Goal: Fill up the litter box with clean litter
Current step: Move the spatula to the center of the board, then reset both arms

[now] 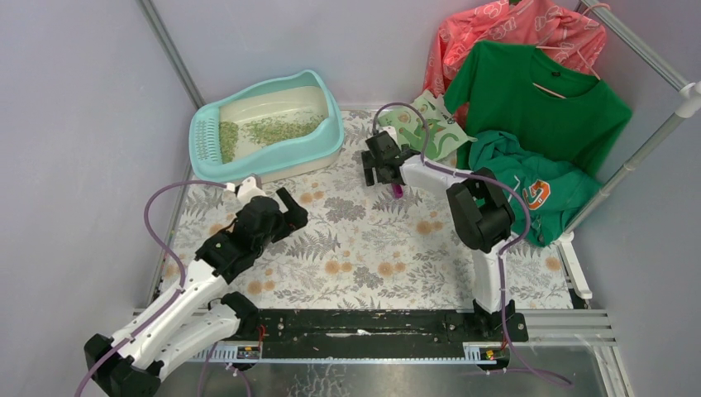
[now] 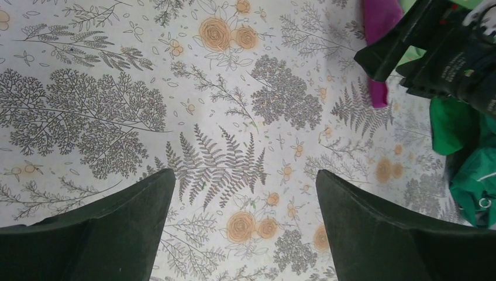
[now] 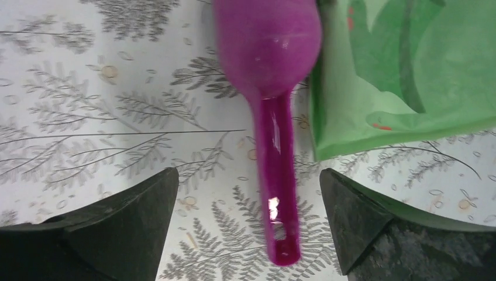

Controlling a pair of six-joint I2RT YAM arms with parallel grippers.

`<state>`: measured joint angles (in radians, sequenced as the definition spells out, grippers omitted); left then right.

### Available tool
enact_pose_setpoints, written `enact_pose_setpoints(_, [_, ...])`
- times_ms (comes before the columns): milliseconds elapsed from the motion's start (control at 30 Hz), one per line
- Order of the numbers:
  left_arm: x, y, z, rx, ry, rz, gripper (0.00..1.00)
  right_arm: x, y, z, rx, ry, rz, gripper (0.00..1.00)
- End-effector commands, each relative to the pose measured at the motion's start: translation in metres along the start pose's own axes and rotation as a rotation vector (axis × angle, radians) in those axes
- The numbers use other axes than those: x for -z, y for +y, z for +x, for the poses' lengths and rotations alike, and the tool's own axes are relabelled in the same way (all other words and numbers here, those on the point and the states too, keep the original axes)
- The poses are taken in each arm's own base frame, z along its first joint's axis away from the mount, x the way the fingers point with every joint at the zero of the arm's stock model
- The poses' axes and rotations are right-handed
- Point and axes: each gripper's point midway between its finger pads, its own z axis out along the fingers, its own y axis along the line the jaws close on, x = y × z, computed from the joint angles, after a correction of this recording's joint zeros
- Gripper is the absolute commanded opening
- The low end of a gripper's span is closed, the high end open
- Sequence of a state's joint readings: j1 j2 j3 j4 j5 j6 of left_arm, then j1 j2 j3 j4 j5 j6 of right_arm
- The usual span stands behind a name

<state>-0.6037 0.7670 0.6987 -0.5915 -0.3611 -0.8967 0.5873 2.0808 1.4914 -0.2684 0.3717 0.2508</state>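
Note:
The turquoise-rimmed litter box [image 1: 334,136] stands at the back left of the table, its cream basin holding a spread of pale-green clean litter [image 1: 277,129]. My right gripper [image 1: 380,169] [image 3: 248,193] is open over the table's middle back. A purple scoop [image 3: 275,105] [image 1: 397,189] [image 2: 377,35] lies blurred between its spread fingers, touching neither. A light green printed bag [image 3: 403,64] [image 1: 430,126] lies just right of the scoop. My left gripper [image 1: 291,207] [image 2: 245,190] hangs open over the floral cloth, nothing between its fingers [image 2: 117,216].
Green garments [image 1: 537,186] lie at the right edge, with a green and a pink shirt hanging on a rail [image 1: 653,50] behind. Grey walls close the left and back. The floral cloth [image 1: 364,248] covers the table.

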Motion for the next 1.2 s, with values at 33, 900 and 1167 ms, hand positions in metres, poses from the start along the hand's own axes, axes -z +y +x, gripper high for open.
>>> enact_pose_setpoints(33, [-0.023,0.001,-0.008,0.007,-0.086,-0.008,0.99,0.044,0.016,-0.027,0.027,-0.123,-0.138,1.0])
enact_pose_setpoints(900, [-0.033,0.094,-0.027,0.105,-0.193,-0.089,0.99,0.223,-0.141,0.058,-0.244,-0.663,-0.024,1.0])
enact_pose_setpoints(1167, [-0.012,0.094,-0.052,0.11,-0.356,-0.069,0.99,0.23,-0.183,0.092,-0.346,-0.773,0.116,1.0])
